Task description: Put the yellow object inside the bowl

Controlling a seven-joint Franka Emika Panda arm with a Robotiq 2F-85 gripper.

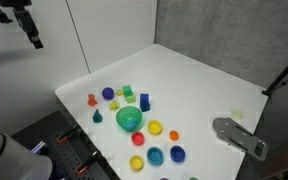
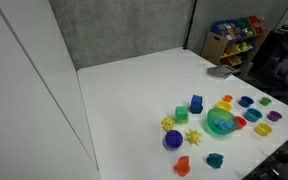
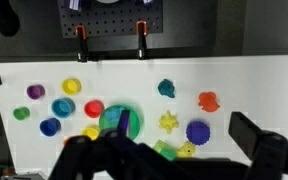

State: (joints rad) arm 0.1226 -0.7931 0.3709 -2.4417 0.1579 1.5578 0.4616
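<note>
Step in hand, as judged: the approach to the yellow object (image 1: 114,104), with nothing grasped yet.

Recommendation: The gripper (image 1: 32,38) should come down vertically over the piece. Its jaws should be turned so that neither the purple ball (image 1: 108,93) on one side nor the rim of the green bowl (image 1: 130,120) on the other is struck. It should close gently, since so small a spiky piece is likely to skid or slip. It should then lift clear of the rim before letting go. A second yellow piece (image 3: 186,151) lay beside the green cube (image 3: 164,150), so picking the wrong one is a risk.

Position: In an exterior view the gripper hung high at the far left, well apart from every toy. In the wrist view its jaws appeared spread and empty, though blurred. The yellow object rested on the white table (image 1: 204,88), below and to the right of the gripper. It lay just beside the ball, near the bowl but outside it.
</note>
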